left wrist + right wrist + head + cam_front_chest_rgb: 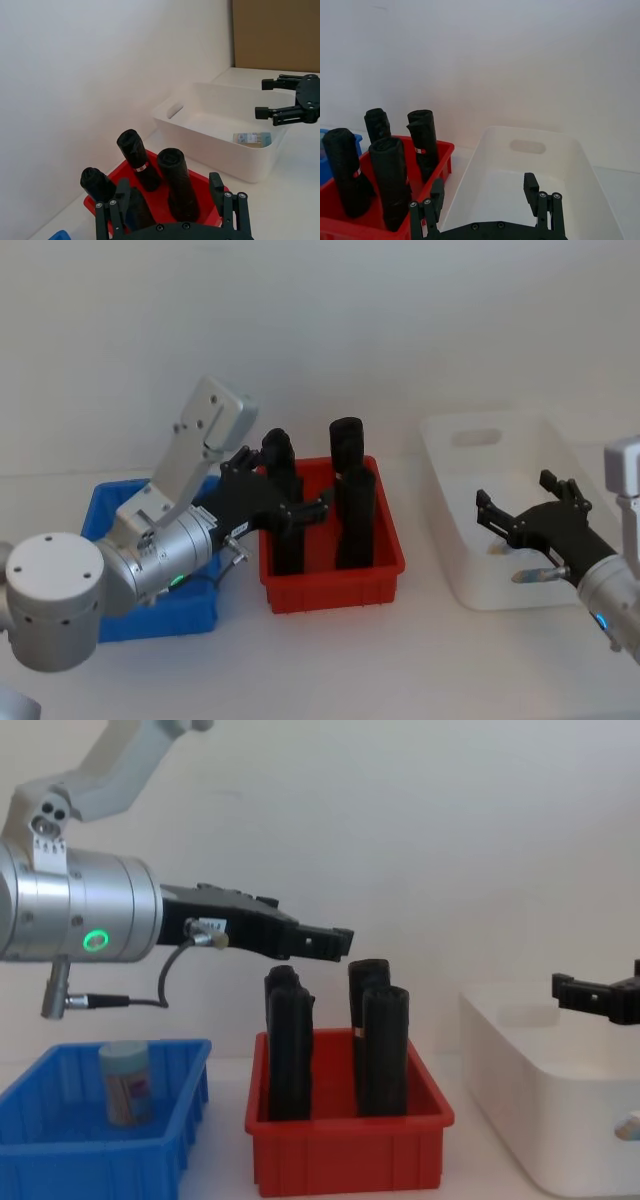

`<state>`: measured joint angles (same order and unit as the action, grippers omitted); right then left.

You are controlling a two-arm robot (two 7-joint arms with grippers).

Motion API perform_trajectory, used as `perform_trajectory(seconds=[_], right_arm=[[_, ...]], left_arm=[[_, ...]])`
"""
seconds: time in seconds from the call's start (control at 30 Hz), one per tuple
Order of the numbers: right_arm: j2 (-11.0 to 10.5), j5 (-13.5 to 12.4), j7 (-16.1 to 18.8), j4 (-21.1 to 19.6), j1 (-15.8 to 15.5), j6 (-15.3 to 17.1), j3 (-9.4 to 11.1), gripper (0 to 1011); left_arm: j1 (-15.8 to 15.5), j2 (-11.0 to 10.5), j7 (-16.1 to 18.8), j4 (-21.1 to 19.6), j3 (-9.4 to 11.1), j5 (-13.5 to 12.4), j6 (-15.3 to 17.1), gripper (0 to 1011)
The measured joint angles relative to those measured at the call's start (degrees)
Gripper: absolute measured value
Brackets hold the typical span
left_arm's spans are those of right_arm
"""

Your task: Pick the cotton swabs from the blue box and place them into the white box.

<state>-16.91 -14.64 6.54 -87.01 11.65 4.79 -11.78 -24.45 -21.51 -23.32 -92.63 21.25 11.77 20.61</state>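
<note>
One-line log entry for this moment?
left claw open above red bin | right claw open over white box | cotton swabs: one tub in blue box, one in white box

**Both grippers hang open and empty**

The left arm (165, 555) reaches from the near left toward the middle of the scene. Its silver wrist (85, 910) lies level and shows a small green light. A grey link (205, 430) of the same arm slants up behind the wrist. The left gripper (288, 488) points right and away, raised, with its black fingers (116, 202) spread wide and nothing between them. The right arm (612, 605) enters at the near right edge, where the frame cuts most of it off, so its pose past the wrist cannot be judged. The right gripper (515, 492) points left and away, its fingers likewise parted and holding nothing.
</note>
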Motion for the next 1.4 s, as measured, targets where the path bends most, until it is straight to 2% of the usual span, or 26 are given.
perform_trajectory(seconds=[0.7,0.83,1.03,1.4], right_arm=[[-2.22,-1.62,-2.47,-12.72,-11.14,-2.59,-1.07,1001],[-2.40,-1.78,-2.69,-13.79,-12.12,-2.80,-1.17,1001],[-2.46,-1.84,-2.76,-14.17,-12.47,-2.87,-1.19,1001],[-2.42,-1.84,-2.75,-14.23,-12.49,-2.87,-1.16,1001]], left_arm=[[7.38,-0.30,15.29,-0.38,3.27,-0.19,-13.39,1004],[9.00,-0.35,18.67,-0.47,3.99,-0.23,-16.31,1004],[10.43,-0.40,21.76,-0.55,4.63,-0.25,-18.98,1004],[10.89,-0.38,22.70,-0.58,4.81,-0.29,-19.83,1004]])
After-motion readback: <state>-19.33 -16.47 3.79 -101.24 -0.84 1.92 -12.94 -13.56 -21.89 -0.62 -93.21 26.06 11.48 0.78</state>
